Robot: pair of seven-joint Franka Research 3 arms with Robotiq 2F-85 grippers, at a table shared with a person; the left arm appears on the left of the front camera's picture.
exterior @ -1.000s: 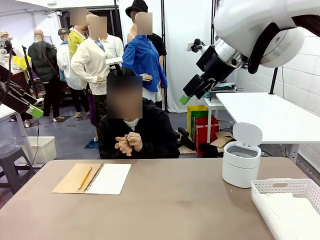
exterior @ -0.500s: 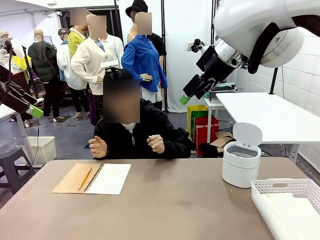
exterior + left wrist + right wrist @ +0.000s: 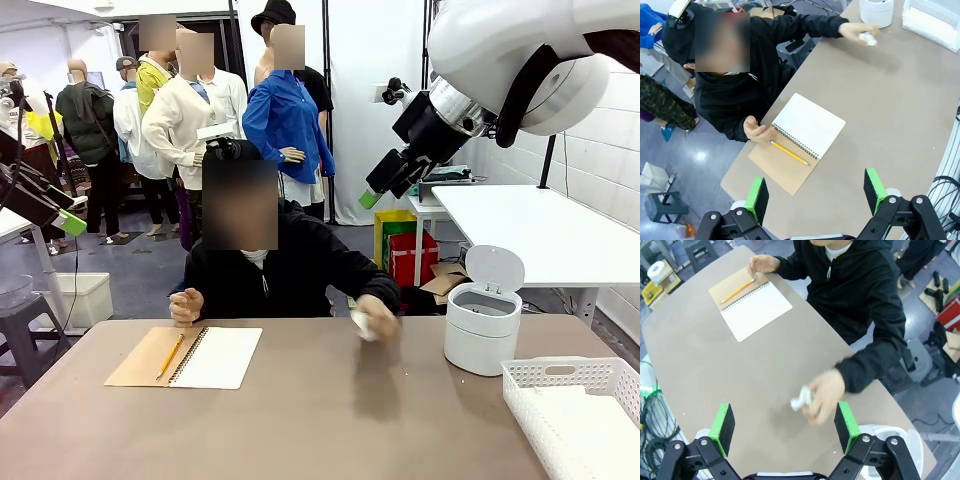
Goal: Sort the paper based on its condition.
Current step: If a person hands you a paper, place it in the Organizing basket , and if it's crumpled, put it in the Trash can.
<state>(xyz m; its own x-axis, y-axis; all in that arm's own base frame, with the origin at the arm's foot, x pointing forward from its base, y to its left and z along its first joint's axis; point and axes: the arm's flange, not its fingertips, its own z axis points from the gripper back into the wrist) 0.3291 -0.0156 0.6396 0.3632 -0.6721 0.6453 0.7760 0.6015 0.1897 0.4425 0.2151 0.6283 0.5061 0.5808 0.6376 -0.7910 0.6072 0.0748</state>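
The person's hand holds a crumpled white paper wad (image 3: 362, 324) low over the table, left of the bin. That paper wad (image 3: 801, 397) lies in the right wrist view between and beyond the green pads of my right gripper (image 3: 784, 415), which hangs open high above it. The wad (image 3: 867, 38) also appears far off in the left wrist view. My left gripper (image 3: 816, 187) is open and empty, high over the table's near-left edge.
An open spiral notebook (image 3: 215, 357) with a yellow pencil (image 3: 169, 356) on its brown cover lies at the left, the person's other hand (image 3: 186, 306) at its corner. A white lidded bin (image 3: 483, 325) stands open at the right; a white basket (image 3: 580, 400) sits front right.
The person's hands came down from chest height. One now holds the wad over the table near the bin, the other rests by the notebook. My arms have not moved.
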